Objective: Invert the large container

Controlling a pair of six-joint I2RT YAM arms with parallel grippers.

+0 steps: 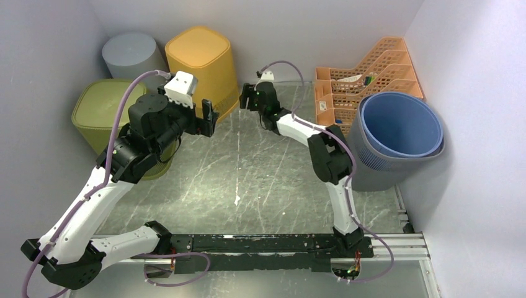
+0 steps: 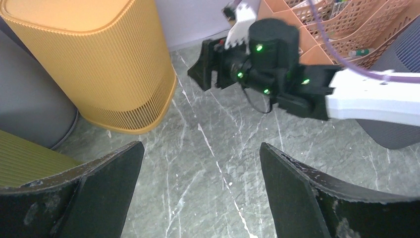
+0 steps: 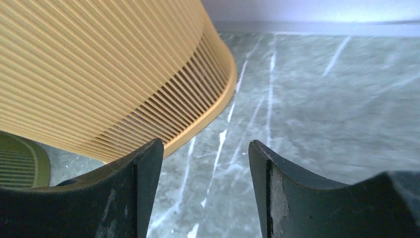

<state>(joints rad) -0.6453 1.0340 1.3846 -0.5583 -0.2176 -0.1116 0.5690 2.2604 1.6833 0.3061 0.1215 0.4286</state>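
Top external view: both claws are hanging open and empty beside the yellow container [image 1: 201, 59], which is standing mouth-down at the back of the table [image 1: 248, 186].
The left gripper [image 1: 209, 118] and right gripper [image 1: 247, 99] are flanking its near corner without touching it. Judging this to be the large one, the step in hand is backing off, best done by pulling straight away so that no finger is catching the ribbed, slotted wall. The marble-patterned top is looking smooth, so a nudge could be sliding it. A green bin [image 1: 102, 108], grey bin [image 1: 130, 53], orange racks [image 1: 366, 77] and an upright blue bin [image 1: 400, 124] are crowding the walls.
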